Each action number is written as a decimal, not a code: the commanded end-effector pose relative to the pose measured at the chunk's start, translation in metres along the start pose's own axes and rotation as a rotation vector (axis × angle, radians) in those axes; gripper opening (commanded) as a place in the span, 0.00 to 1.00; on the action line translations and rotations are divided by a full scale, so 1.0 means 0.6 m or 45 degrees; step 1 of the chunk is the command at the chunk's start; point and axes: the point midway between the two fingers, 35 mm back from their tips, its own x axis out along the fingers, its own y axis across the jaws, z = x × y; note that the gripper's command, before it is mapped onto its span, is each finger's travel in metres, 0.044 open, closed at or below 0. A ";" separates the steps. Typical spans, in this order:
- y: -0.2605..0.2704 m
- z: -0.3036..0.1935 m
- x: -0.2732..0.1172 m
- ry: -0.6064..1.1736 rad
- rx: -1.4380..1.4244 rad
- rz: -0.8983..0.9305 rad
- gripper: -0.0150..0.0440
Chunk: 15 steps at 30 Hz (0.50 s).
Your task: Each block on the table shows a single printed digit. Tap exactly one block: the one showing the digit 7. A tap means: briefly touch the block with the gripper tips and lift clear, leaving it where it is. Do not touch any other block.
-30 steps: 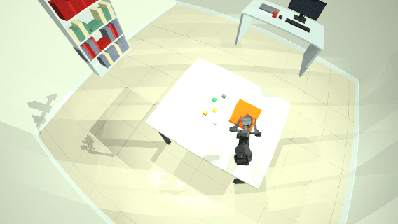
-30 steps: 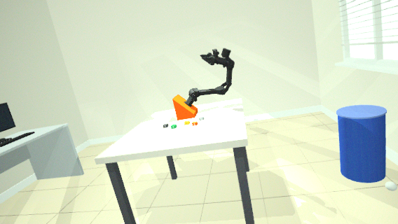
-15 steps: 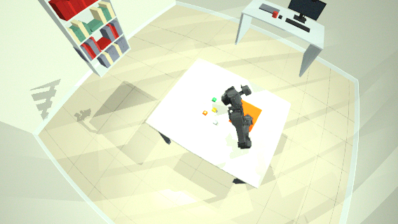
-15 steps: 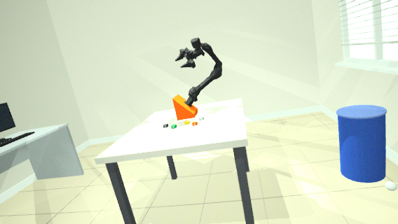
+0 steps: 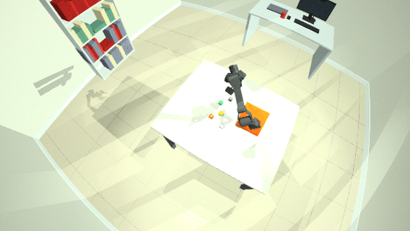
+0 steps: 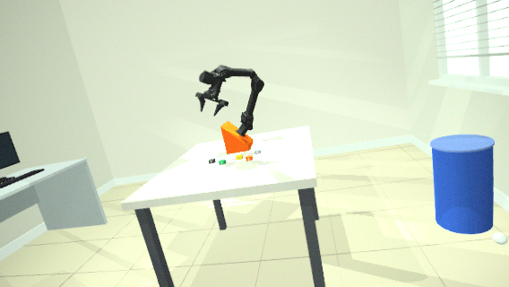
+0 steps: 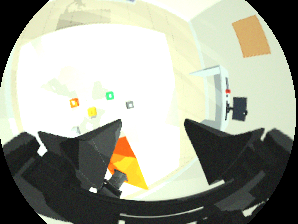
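Several small blocks lie on the white table point(image 5: 224, 159) point(image 6: 211, 188) beside the arm's orange base point(image 5: 259, 111) point(image 6: 232, 136) point(image 7: 131, 168). They are a green block point(image 5: 220, 103) point(image 6: 221, 161) point(image 7: 109, 96), a dark grey block point(image 5: 229, 98) point(image 6: 211, 160) point(image 7: 129, 104), a yellow block point(image 5: 221, 113) point(image 6: 239, 157) point(image 7: 92, 111), an orange block point(image 5: 211, 116) point(image 6: 249, 158) point(image 7: 75, 103) and a pale block point(image 5: 221, 125) point(image 6: 257, 152). The digits are too small to read. My gripper point(image 6: 211, 106) point(image 7: 153, 122) is open and empty. It hangs high above the table, over the blocks' side, pointing down.
A bookshelf point(image 5: 94, 32) stands at the far left. A desk point(image 5: 289, 29) point(image 6: 49, 188) carries a monitor and a keyboard. A blue bin point(image 6: 462, 184) stands on the floor to the right of the table.
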 end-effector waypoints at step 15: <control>0.022 -0.036 0.273 0.276 -0.146 0.592 0.93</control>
